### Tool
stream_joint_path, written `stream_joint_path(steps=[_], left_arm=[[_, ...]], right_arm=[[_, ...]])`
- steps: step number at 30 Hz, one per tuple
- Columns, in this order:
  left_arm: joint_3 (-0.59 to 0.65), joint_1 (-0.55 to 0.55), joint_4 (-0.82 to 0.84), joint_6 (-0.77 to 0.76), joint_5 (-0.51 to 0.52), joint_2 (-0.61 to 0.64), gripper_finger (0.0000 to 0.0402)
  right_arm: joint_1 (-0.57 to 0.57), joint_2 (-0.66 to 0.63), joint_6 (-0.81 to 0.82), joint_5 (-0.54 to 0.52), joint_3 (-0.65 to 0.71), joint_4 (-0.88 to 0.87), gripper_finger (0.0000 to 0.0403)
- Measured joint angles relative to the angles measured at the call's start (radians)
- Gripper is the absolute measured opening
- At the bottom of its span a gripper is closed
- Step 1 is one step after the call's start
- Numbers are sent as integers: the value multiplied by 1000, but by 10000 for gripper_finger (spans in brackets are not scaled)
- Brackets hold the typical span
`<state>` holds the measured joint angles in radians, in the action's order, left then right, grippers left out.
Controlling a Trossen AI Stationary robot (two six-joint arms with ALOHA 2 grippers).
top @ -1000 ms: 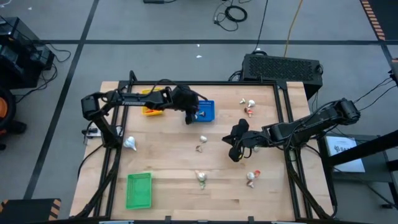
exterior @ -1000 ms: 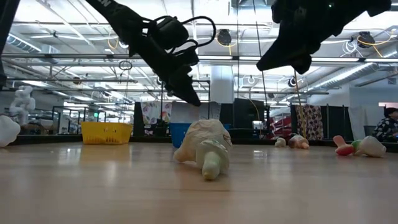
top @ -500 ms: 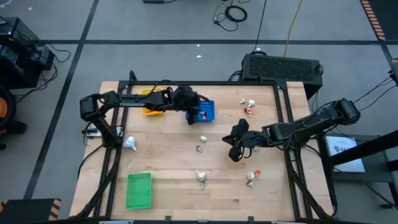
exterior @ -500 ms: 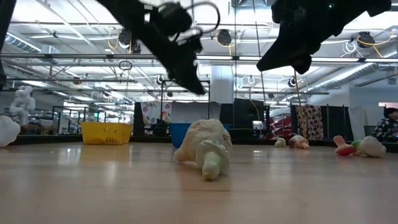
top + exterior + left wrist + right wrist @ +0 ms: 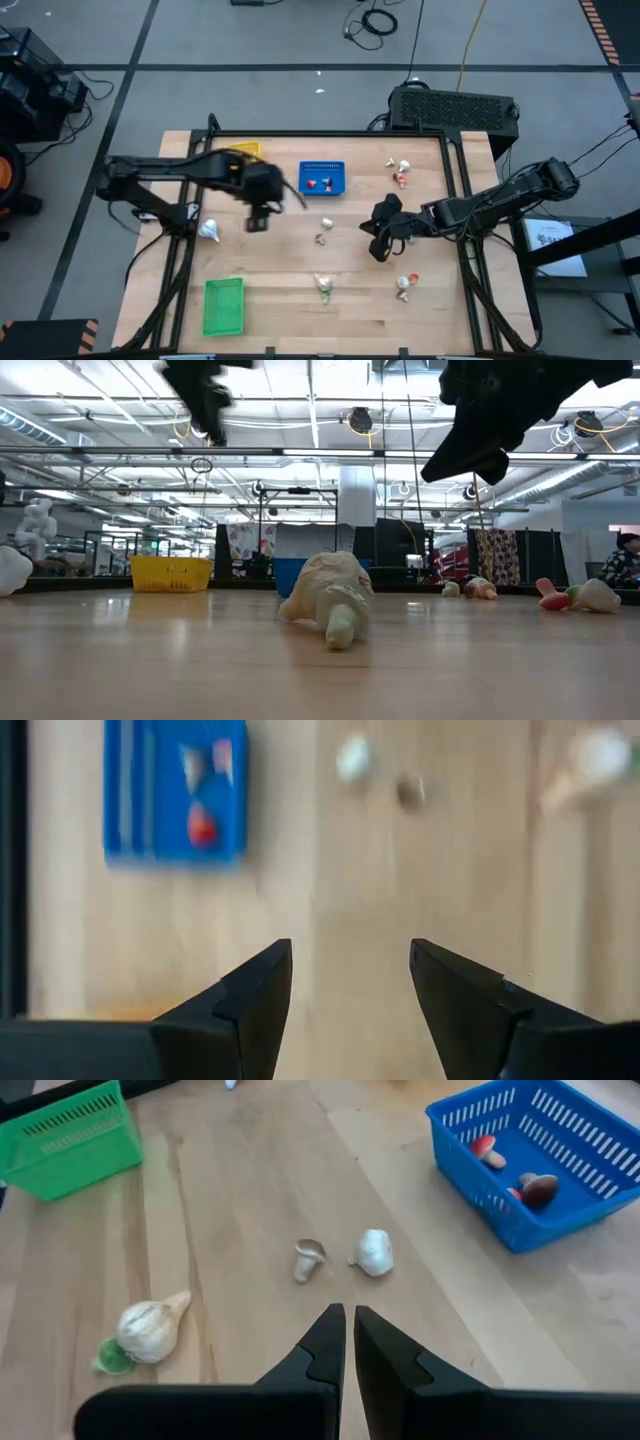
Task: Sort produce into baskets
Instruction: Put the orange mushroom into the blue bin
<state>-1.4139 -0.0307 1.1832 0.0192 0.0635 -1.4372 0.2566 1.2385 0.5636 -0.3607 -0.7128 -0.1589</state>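
Note:
The blue basket [image 5: 322, 179] stands at the table's far middle and holds small red-and-white pieces [image 5: 203, 820]. The yellow basket [image 5: 243, 151] is at the far left, partly behind my left arm. The green basket [image 5: 224, 305] stands at the near left. Whitish bulbs and small pieces lie scattered on the table: [image 5: 208, 231], [image 5: 326, 223], [image 5: 324, 286], [image 5: 404, 284], [image 5: 400, 172]. My left gripper [image 5: 258, 216] hangs open and empty [image 5: 350, 980], above the table to the near left of the blue basket. My right gripper [image 5: 378, 246] is shut and empty [image 5: 348, 1335], above the table right of centre.
A garlic bulb with a green base [image 5: 148, 1330], a small mushroom-like piece [image 5: 308, 1258] and a white bulb [image 5: 373, 1252] lie ahead of my right gripper. A dark frame [image 5: 455, 170] runs along the table's edges. Bare wood lies between the green basket and the middle bulbs.
My left gripper has gone from over the blue basket toward the table's left and near edges, rising as it went. The red-and-white pieces in the blue basket now show uncovered. My right arm has kept still.

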Motion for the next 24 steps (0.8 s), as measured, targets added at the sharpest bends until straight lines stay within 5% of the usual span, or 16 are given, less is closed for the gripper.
stream_joint_path(steps=[6, 15, 24], left_arm=[[46, 66, 203, -240, 5, 139, 212], [266, 109, 168, -303, 0, 217, 212], [529, 141, -38, -352, -229, 196, 212]], right_arm=[[8, 0, 1, 0, 0, 13, 18], [-2, 0, -55, -4, 0, 29, 18], [-45, 0, -155, -5, 0, 96, 18]])
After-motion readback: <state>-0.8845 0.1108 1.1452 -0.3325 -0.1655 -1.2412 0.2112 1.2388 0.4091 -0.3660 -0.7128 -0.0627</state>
